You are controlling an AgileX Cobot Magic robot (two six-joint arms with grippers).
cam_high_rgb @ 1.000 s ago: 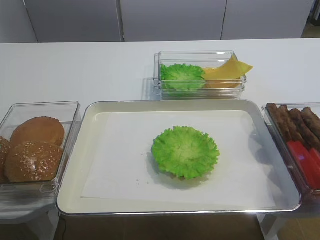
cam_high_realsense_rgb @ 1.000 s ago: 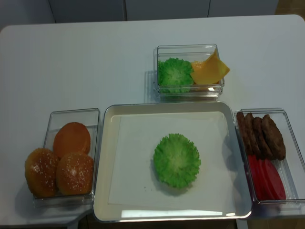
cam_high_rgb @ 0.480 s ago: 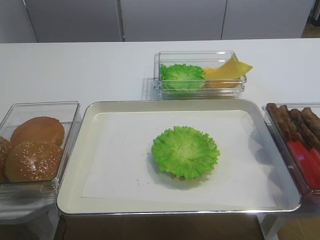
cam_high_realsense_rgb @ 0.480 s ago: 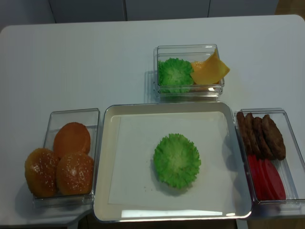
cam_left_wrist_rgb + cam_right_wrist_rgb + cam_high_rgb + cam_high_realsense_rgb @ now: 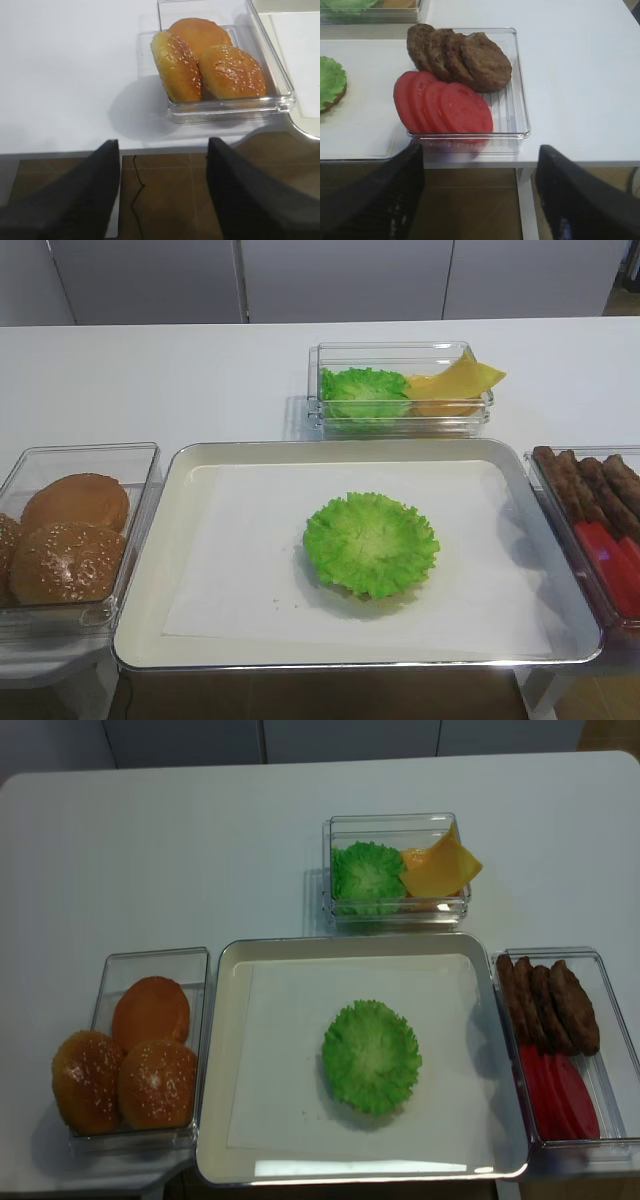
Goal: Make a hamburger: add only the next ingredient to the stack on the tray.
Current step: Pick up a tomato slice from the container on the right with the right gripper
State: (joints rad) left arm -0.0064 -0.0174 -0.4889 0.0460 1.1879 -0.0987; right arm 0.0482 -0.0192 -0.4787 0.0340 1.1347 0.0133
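Buns [image 5: 125,1065] wait in a clear box [image 5: 150,960] at far left, where the left gripper [image 5: 162,195] hangs off the table edge, fingers spread and empty. At centre, the tray [image 5: 215,1070] holds the stack [image 5: 371,1055], topped with green lettuce. At right, tomato slices [image 5: 445,107] lie overlapped beside meat pieces [image 5: 460,57] in another box [image 5: 517,90], just off the tray. The right gripper [image 5: 480,195] hovers short of it, wide open, nothing held. The nearest slice [image 5: 466,110] looks the best pick: lift only that one by its rim, then lay it flat, centred on the lettuce.
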